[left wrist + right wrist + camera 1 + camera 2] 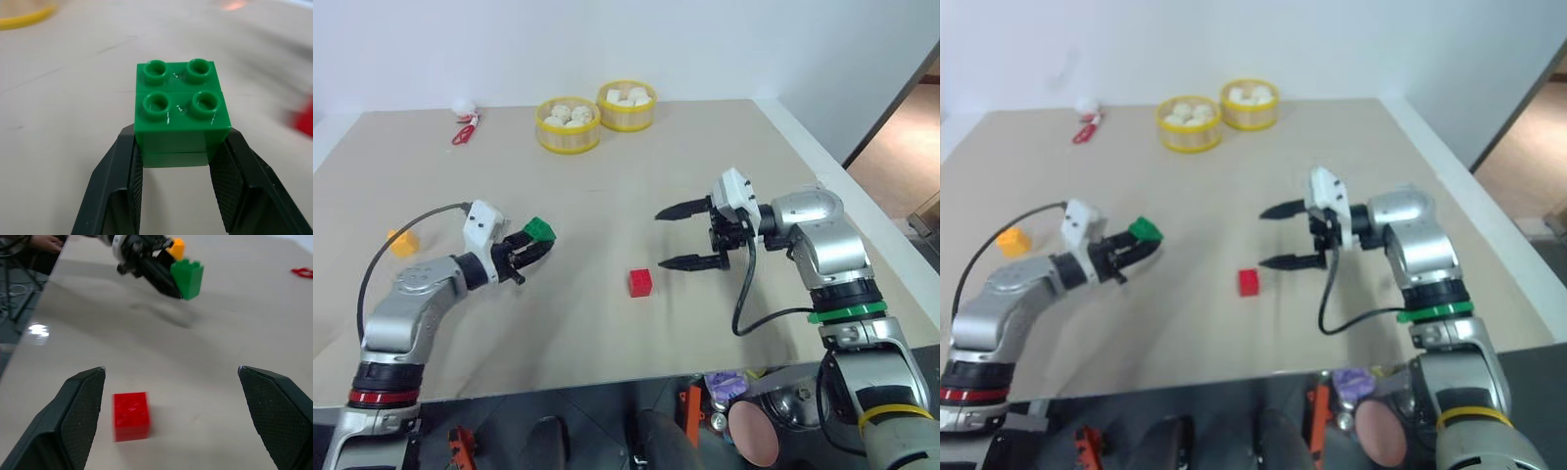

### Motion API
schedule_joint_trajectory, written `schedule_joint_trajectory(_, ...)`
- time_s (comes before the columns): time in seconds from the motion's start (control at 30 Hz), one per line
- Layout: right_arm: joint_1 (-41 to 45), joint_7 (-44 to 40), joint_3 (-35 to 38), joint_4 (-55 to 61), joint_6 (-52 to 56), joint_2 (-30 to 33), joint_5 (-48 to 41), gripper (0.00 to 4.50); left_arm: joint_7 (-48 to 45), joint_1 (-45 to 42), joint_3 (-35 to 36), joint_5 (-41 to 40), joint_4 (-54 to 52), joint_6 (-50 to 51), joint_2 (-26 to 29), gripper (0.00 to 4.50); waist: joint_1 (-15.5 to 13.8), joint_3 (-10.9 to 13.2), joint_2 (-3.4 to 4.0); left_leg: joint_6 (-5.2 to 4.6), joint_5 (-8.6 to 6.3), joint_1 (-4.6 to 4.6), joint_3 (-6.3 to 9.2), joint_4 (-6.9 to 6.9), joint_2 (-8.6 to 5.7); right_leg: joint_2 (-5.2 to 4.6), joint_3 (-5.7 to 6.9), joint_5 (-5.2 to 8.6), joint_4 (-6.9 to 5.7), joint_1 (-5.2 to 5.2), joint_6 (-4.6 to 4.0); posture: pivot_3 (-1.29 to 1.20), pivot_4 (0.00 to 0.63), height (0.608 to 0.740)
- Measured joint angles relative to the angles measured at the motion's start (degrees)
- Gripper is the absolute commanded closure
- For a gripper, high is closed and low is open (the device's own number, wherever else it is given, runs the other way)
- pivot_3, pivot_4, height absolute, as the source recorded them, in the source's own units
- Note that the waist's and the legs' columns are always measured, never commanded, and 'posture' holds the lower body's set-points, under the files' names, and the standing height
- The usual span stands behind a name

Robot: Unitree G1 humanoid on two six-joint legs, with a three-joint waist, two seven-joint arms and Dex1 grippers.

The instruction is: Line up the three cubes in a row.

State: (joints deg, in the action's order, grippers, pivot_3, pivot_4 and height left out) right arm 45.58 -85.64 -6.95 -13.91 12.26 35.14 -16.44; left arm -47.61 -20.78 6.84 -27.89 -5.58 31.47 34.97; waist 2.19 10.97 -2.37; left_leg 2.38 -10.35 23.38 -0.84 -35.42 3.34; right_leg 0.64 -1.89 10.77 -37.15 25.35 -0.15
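The left gripper pinches the green cube by its flat sides above the table's left, a light, rigid, probably slick brick, while the right gripper gapes empty right of the red cube.

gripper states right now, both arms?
Left gripper: shut on the green cube, lifted off the table.
Right gripper: open, holding nothing, beside the red cube.
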Motion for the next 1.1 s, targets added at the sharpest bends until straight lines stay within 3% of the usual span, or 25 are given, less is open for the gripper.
schedule_joint_trajectory(0.27,-4.3,1.4,0.1,10.1,5.8,2.1,-3.6,0.00,-13.0,-0.2,-2.2,-3.0,2.2,-0.3,4.5,3.15,0.0,0.0,0.00,0.00,0.00,-0.04,0.01,-0.09,0.01,0.02,0.02,0.17,-0.01,-0.03,-0.29,0.00,0.150,0.740)
schedule_joint_trajectory(0.53,-7.2,3.0,0.4,15.4,9.1,4.4,-6.1,0.00,-20.5,-2.6,-10.8,5.7,12.0,-10.3,4.6,3.15,0.0,0.0,0.00,-0.01,-0.01,-0.02,-0.01,-0.08,0.01,0.02,0.00,0.18,0.00,-0.01,-0.31,0.00,0.150,0.740)
schedule_joint_trajectory(0.8,-8.6,5.1,0.9,17.4,10.1,5.7,-7.1,0.00,-25.5,-7.6,-15.8,12.2,21.0,-23.3,1.7,3.15,0.0,0.0,0.00,-0.03,-0.02,0.01,-0.04,-0.15,-0.02,0.00,-0.04,0.18,0.00,-0.02,-0.30,0.00,0.150,0.740)
schedule_joint_trajectory(1.1,-8.9,6.4,0.9,18.2,10.2,5.8,-7.6,0.00,-28.1,-11.2,-17.1,14.0,24.3,-26.9,-2.0,3.15,0.0,0.0,0.00,-0.09,-0.06,0.01,-0.04,-0.15,0.00,0.05,-0.06,0.02,-0.01,-0.01,-0.04,0.00,0.150,0.740)
